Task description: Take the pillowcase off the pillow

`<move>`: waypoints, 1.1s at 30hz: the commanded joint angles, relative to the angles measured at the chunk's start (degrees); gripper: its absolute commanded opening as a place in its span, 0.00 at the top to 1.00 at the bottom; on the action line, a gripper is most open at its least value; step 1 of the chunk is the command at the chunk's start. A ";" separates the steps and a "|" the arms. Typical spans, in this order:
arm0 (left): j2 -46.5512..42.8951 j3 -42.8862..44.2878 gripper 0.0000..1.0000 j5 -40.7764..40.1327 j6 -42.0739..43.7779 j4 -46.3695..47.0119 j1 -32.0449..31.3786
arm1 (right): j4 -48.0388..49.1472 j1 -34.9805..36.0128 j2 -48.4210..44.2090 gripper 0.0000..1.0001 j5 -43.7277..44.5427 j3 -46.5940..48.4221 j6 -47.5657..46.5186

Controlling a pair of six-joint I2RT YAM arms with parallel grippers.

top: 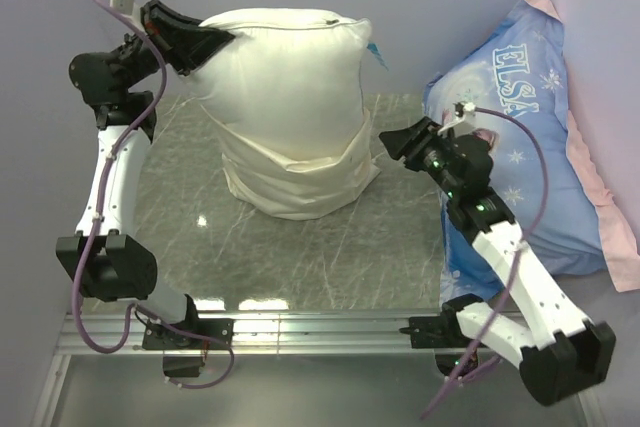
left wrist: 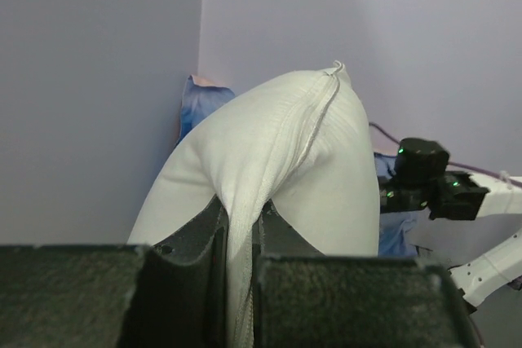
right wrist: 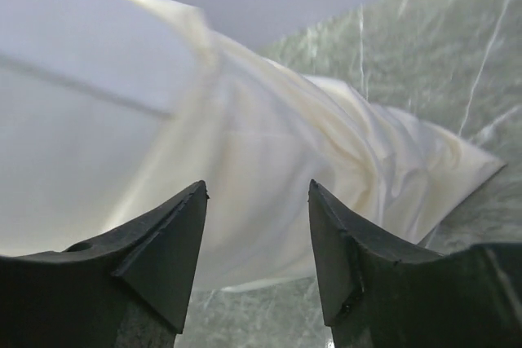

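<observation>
The pillow [top: 285, 67] stood on end toward the 12 o'clock side of the table [top: 300, 257], plump and bright white, with a seam running over its top edge; the pillowcase [top: 300, 182] was bunched in creamy wrinkles around its lower half only, its loose hem spread on the table toward 6 o'clock; the left end effector [top: 212, 43] sat at the pillow's 10 o'clock corner, and in the left wrist view the left end effector [left wrist: 242, 230] had its jaws nearly closed on a ridge of the pillow's [left wrist: 269, 160] white seamed fabric, which ran down between the fingers [left wrist: 200, 238]; the right end effector [top: 393, 143] hung at 3 o'clock of the pillowcase, just beside its edge; in the right wrist view the right end effector [right wrist: 257, 226] had its jaws spread wide with nothing between them, facing the rumpled pillowcase [right wrist: 342, 160] against the green marbled table [right wrist: 457, 46]; a blue printed cushion [top: 530, 127] marked "ELSA" leaned at the table's 3 o'clock edge, behind the right arm.
</observation>
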 commanded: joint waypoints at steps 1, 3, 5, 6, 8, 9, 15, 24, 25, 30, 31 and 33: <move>-1.74 4.81 0.99 -1.42 10.81 -13.64 -3.17 | -4.35 0.61 -7.04 0.38 0.92 5.70 -4.99; -0.52 7.17 0.99 0.24 13.20 -15.52 -5.46 | -8.54 2.01 -6.97 0.35 -1.64 10.62 -10.34; 1.32 8.67 0.99 2.96 12.33 -15.43 -6.86 | -11.37 3.59 -4.96 0.35 -2.16 18.01 -14.29; 1.94 9.64 0.99 3.85 11.54 -14.74 -7.22 | -11.38 3.69 -4.52 0.34 -2.25 19.16 -14.84; 2.91 10.70 0.99 4.82 13.10 -18.22 -8.18 | -13.05 3.86 -3.28 0.34 -2.78 22.85 -16.33; 2.91 11.22 0.99 4.56 14.33 -20.33 -8.36 | -13.31 3.86 -2.93 0.34 -3.74 23.65 -16.60; 3.53 12.45 0.99 5.61 23.02 -30.01 -10.73 | -11.56 5.53 -1.35 0.28 -5.43 30.32 -21.77; 7.13 17.11 0.99 10.09 30.33 -42.75 -12.93 | -17.09 5.97 5.50 0.26 -4.62 50.36 -27.05; 7.48 18.33 0.99 10.36 30.51 -43.29 -13.19 | -18.05 6.06 6.20 0.26 -5.06 52.12 -27.76; 10.46 22.12 0.99 13.69 32.09 -46.09 -16.96 | -29.99 8.25 14.46 0.25 -8.58 65.91 -33.89; 10.91 23.87 0.99 14.13 32.97 -48.54 -17.58 | -34.02 9.04 15.78 0.25 -8.15 67.76 -35.05; 12.31 25.63 0.99 14.58 35.51 -51.89 -19.77 | -36.86 10.71 18.68 0.25 -7.53 70.67 -37.76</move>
